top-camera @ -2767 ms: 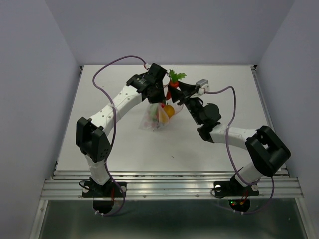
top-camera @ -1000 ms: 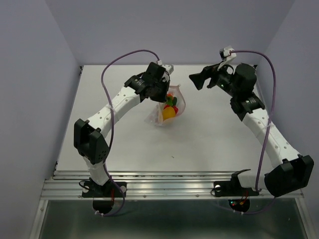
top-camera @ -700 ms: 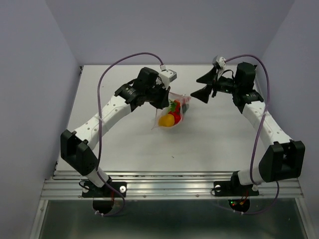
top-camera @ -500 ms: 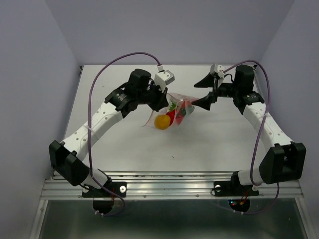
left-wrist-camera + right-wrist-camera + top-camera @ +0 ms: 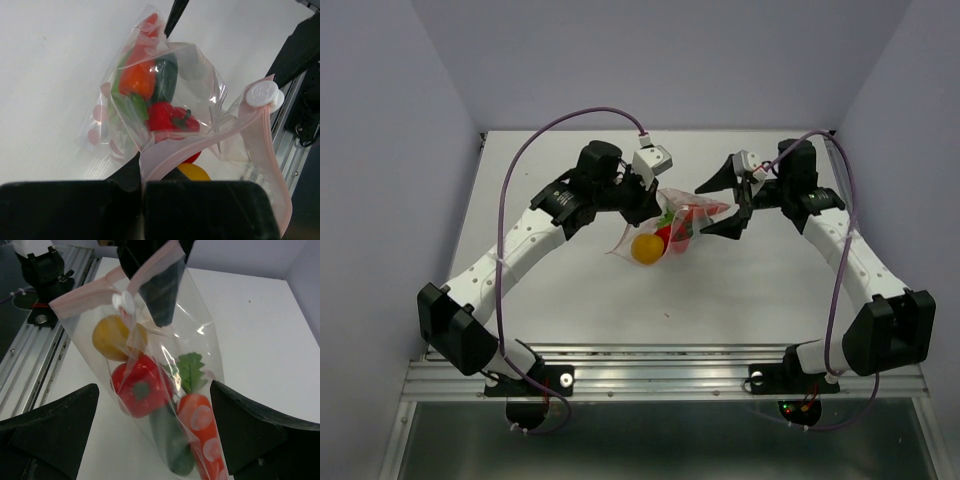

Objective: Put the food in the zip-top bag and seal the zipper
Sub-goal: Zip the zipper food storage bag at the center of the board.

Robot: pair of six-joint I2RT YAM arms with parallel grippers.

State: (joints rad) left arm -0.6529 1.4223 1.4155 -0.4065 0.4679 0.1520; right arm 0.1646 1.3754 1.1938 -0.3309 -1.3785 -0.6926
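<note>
Pinching the zipper, my left gripper is clamped tight, so the zip-top bag hangs just below it. The yellow round one, red bell pepper, carrot and cucumber sit inside. My right gripper is spread wide, one finger on either side of the bag.

White link shells and black joint housings on left arm and right arm. A purple cable runs along each. Black bases bolted at the rail; red wires just below the rail. Black wedge fingers on right gripper.
</note>
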